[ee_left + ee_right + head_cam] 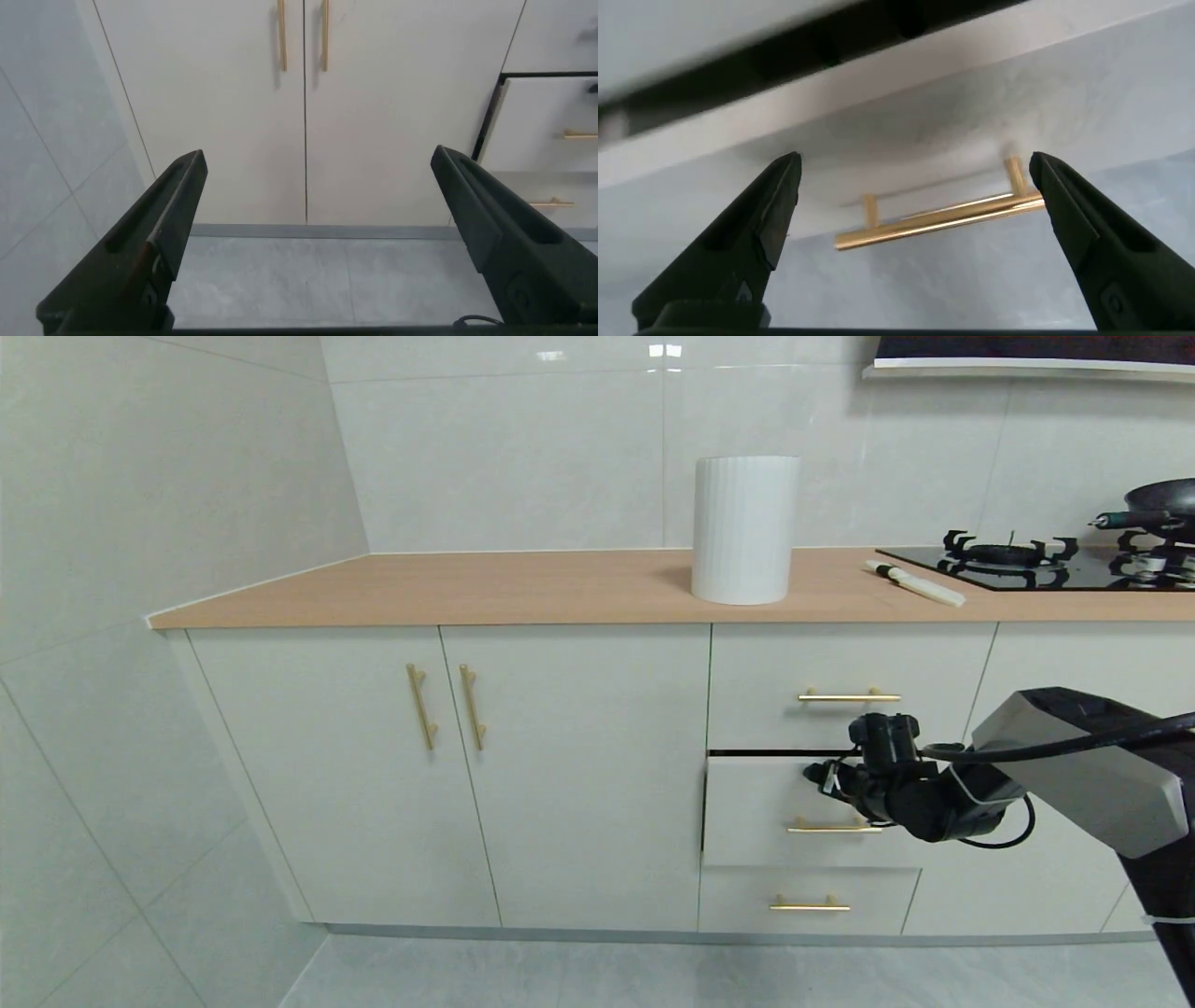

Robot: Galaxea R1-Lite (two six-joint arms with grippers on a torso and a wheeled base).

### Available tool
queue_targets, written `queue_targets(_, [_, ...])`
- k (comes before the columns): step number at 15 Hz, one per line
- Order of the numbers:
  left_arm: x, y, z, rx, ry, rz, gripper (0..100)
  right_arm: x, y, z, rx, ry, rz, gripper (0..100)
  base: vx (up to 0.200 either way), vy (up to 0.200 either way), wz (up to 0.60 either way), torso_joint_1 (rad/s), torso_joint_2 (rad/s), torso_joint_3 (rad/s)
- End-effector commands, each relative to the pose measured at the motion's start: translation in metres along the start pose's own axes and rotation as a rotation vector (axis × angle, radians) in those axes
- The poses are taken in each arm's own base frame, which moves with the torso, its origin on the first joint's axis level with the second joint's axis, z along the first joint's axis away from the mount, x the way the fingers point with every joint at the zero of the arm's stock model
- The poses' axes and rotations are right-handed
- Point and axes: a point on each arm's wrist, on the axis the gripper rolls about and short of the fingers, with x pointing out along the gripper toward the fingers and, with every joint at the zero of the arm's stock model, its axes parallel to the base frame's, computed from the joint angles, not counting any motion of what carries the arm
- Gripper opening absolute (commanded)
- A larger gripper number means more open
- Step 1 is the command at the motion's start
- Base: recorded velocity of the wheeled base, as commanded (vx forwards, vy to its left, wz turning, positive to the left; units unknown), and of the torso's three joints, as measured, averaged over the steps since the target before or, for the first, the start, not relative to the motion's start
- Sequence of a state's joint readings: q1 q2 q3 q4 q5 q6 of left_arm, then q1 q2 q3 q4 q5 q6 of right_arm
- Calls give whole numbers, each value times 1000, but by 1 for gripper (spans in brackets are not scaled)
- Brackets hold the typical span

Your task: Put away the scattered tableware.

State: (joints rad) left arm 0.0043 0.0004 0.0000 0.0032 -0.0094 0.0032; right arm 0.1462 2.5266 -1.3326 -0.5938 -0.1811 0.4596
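Tableware: 1 pale utensil (915, 583), probably a knife, on counter (467, 588). Your right gripper (915, 163), wide apart and empty, faces the handle (943, 217) of the ajar drawer (747, 812). Next, likely clamp it and pull.

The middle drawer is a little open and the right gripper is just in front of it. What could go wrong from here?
1. The gold handle sits off-centre between the fingers of the open right gripper, so closing now may catch only its end or slip off.
2. The gripper is close to the front of the middle drawer; moving forward could push it shut.
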Motion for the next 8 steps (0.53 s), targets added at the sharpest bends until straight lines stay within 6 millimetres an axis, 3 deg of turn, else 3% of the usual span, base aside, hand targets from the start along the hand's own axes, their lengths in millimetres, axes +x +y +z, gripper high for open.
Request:
queue_targets(1, [0,0,0,0,-1,1,100,7,1,0,12,-7,3,100,0,0,0,0,0,0])
queue_targets(8, [0,0,0,0,-1,1,100,22,-1,9,87,-50,9,100,0,0,0,0,0,0])
